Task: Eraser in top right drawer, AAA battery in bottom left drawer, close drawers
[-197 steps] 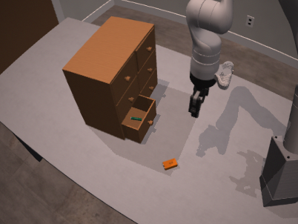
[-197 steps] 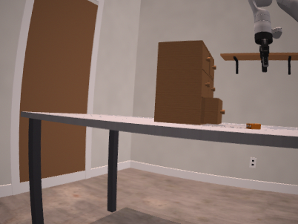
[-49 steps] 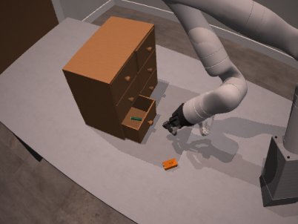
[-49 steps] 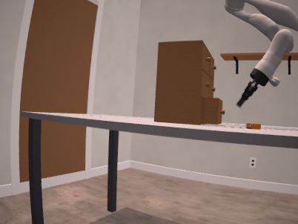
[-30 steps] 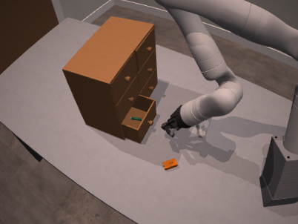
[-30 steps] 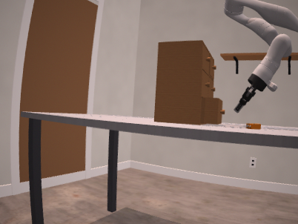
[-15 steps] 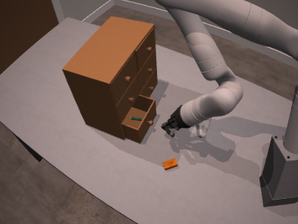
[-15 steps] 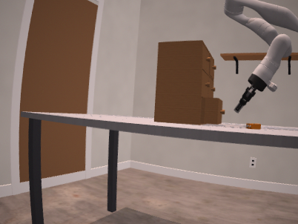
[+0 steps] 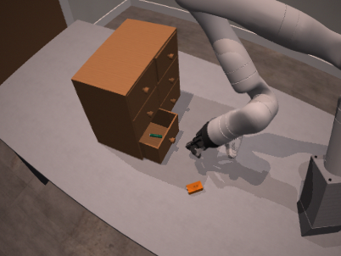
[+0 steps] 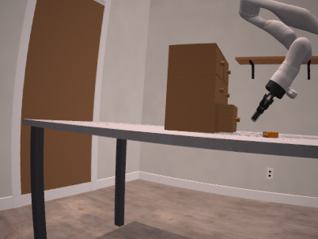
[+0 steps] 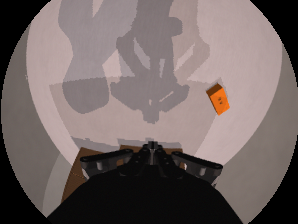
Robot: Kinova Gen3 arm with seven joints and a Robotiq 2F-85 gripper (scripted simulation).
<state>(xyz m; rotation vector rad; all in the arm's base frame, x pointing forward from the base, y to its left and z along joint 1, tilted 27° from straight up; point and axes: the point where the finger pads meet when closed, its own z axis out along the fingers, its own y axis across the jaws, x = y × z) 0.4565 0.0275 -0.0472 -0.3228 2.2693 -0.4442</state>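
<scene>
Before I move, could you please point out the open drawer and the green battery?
Open drawer [image 9: 153,151]: top view, its side wall.
Green battery [image 9: 156,136]: top view, middle of its body.

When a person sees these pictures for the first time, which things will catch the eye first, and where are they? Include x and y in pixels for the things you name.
Probably the bright orange block [image 9: 194,187] [image 10: 270,134] [image 11: 218,100], lying on the table in front of the chest [image 9: 123,55] [image 10: 191,87]. Next, the one pulled-out drawer [image 9: 152,152] [image 10: 227,119] at the chest's bottom, with a small green cylinder [image 9: 155,136] inside.
</scene>
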